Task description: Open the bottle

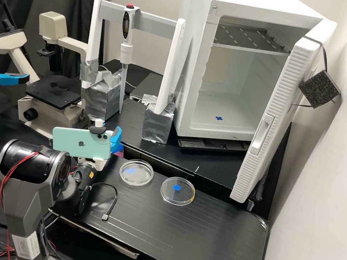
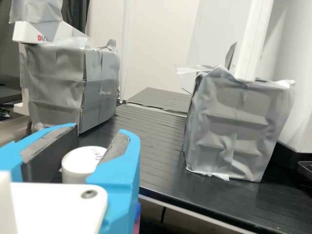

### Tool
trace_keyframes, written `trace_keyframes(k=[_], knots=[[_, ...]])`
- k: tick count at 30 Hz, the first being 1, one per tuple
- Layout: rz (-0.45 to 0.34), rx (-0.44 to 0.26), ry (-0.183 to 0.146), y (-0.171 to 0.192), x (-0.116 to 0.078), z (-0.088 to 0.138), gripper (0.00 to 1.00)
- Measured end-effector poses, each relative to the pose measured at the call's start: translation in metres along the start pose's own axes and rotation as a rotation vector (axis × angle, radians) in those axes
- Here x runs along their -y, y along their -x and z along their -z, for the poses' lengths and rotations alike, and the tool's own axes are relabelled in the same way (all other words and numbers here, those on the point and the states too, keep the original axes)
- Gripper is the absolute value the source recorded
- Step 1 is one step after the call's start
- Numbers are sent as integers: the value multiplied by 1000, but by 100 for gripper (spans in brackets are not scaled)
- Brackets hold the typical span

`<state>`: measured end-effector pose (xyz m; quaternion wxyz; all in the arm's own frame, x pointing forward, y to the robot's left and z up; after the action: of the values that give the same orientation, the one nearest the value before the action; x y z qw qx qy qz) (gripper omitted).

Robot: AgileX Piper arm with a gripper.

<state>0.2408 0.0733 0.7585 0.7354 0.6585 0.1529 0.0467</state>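
Observation:
In the high view, the gripper [image 1: 116, 139] is at the bench's back edge, partly behind the phone on the wrist. Under its blue finger is a small purple and blue patch [image 1: 119, 152], perhaps part of the bottle. Seen from the wrist, the gripper [image 2: 99, 132] is closed, its dark-padded fingers on either side of a round white bottle cap [image 2: 80, 162]. The right-hand finger covers one edge of the cap. A bit of blue and purple [image 2: 137, 220] shows beside that finger; most of the bottle is hidden.
Two clear dishes, one nearer the arm [image 1: 136, 172] and one farther right [image 1: 178, 191], lie on the black bench [image 1: 221, 222]. Behind stand two tape-wrapped supports [image 1: 102, 98] [image 1: 159, 123], a pipette [image 1: 127, 52] and a white open-doored incubator [image 1: 200, 74]. A microscope [image 1: 54, 95] is at back left.

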Motion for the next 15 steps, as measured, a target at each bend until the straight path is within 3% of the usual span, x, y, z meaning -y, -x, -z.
trace_keyframes(k=[15], knots=[[-1, 1, 1, 0, -1, -1, 0]])
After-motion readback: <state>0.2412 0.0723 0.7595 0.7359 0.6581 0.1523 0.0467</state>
